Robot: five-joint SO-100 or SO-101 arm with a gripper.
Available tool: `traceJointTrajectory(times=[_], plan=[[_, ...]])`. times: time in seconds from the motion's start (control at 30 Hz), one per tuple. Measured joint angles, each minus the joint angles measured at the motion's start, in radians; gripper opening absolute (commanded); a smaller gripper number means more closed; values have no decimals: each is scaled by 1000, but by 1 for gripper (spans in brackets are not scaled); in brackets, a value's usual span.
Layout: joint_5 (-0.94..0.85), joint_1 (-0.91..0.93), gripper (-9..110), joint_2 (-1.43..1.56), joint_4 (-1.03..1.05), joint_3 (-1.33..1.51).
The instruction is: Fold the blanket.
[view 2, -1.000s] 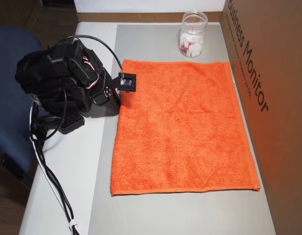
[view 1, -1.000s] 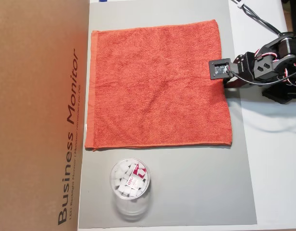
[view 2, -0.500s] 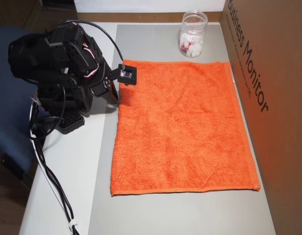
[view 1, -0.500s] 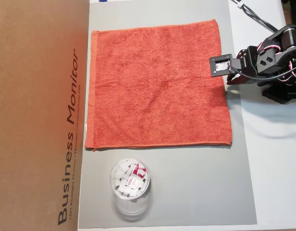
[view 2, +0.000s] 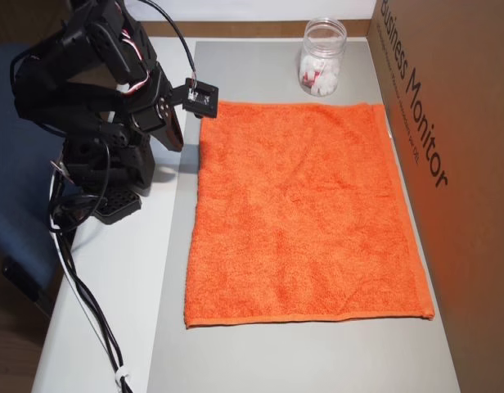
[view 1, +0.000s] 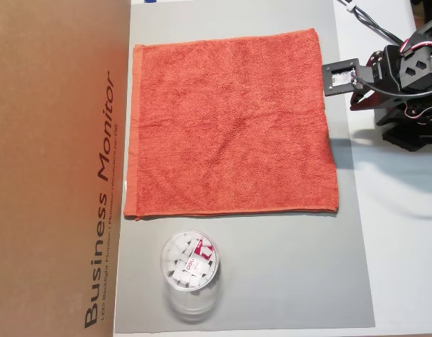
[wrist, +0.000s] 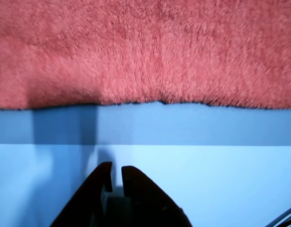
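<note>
The blanket [view 1: 230, 123] is an orange-red terry towel lying flat and unfolded on a grey mat [view 1: 286, 267], seen in both overhead views [view 2: 301, 213]. The black arm [view 1: 405, 77] sits off the blanket's edge on the base side, raised, with its wrist camera board [view 2: 199, 97] near the blanket's corner. In the wrist view my gripper [wrist: 116, 172] hovers over the white table, short of the mat and the blanket's hem [wrist: 145, 101]. Its two dark fingertips stand almost together with nothing between them.
A clear plastic cup [view 1: 190, 270] with white pieces stands on the mat beside the blanket [view 2: 321, 57]. A brown cardboard box [view 1: 55, 168] borders the blanket's far side. Cables [view 2: 88, 303] run over the white table by the arm's base, and a blue chair [view 2: 6, 205] stands behind it.
The arm has lifted and drawn back from the blanket's edge toward its base. The blanket lies as before.
</note>
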Motion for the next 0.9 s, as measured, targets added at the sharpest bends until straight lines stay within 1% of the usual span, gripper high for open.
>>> traceJointTrajectory(times=[0.2, 0.33, 0.63, 0.9], plan=[[0, 0, 0, -14, 0, -97], [-2, 8, 0, -95, 0, -195], [3, 133, 0, -328, 0, -454], [3, 305, 1, -426, 0, -565]])
